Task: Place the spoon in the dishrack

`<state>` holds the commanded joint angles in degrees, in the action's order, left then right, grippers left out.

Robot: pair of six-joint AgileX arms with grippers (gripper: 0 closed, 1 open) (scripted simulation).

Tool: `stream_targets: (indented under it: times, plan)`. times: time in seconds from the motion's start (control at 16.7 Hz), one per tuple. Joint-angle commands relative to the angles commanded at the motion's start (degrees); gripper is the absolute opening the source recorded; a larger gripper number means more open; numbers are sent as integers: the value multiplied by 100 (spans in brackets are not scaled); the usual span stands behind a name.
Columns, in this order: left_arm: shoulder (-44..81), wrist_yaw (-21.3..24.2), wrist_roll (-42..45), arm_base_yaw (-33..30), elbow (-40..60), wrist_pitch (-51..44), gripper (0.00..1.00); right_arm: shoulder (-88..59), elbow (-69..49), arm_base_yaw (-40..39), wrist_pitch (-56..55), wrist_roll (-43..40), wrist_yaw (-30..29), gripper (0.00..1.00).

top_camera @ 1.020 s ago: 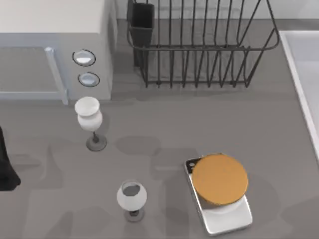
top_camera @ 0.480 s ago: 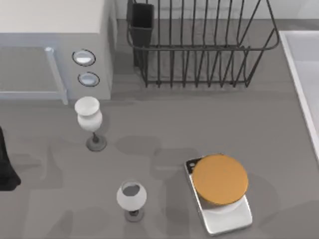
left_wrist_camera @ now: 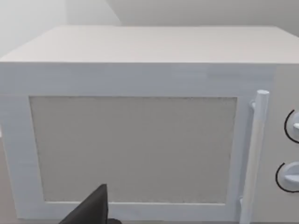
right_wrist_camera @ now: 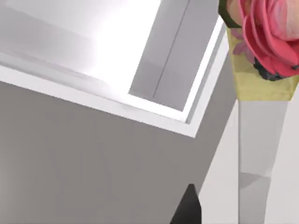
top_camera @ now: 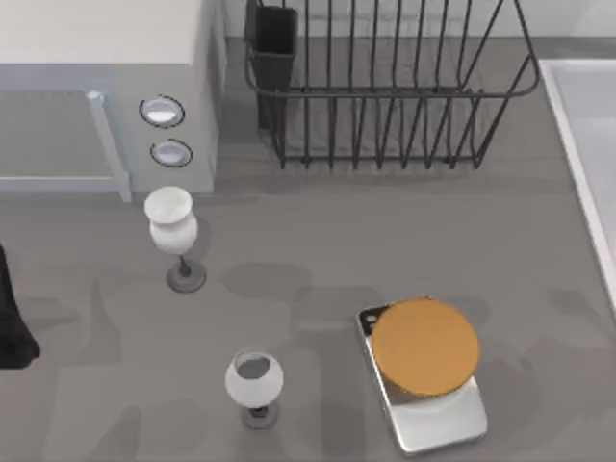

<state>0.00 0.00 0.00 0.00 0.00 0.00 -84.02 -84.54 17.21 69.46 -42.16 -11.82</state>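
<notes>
**Dishrack at the far edge, arms at the margins**

Top view: The dishrack (top_camera: 390, 87) is seen at the far middle of the table (top_camera: 318, 241), its thin dark bars upright, with a black utensil cup (top_camera: 272, 43) at its left corner. A white microwave (top_camera: 106, 91) is set at the far left, just beside the rack. A white goblet (top_camera: 171, 231) is placed in front of the microwave; a second, shorter glass (top_camera: 254, 383) is found nearer the front edge. To the right of it, an orange disc (top_camera: 424, 346) is laid over a flat silver tray (top_camera: 433, 409). A pale sink edge (top_camera: 582, 164) is noted along the right side. A dark piece of the left arm (top_camera: 10, 327) is seen at the left edge.

Left wrist view: The microwave door (left_wrist_camera: 133, 149) and handle (left_wrist_camera: 254, 154) are faced. A dark tip of the left gripper (left_wrist_camera: 91, 210) is caught; whether the fingers are apart or together cannot be told.

Right wrist view: The sink corner (right_wrist_camera: 187, 112) and a pink flower (right_wrist_camera: 266, 32) are seen. One dark tip of the right gripper (right_wrist_camera: 187, 207) is visible; its state cannot be told.
</notes>
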Motion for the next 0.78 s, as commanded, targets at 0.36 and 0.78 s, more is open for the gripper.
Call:
stream_targets:
  times: [0.36, 0.78]
  plan:
    - [0, 0, 0, 0, 0, 0, 100, -169, 54, -3185, -2308, 1875, -1676, 0]
    - [0, 0, 0, 0, 0, 0, 100, -36, 184, -6507, -5233, 3776, -3719, 0]
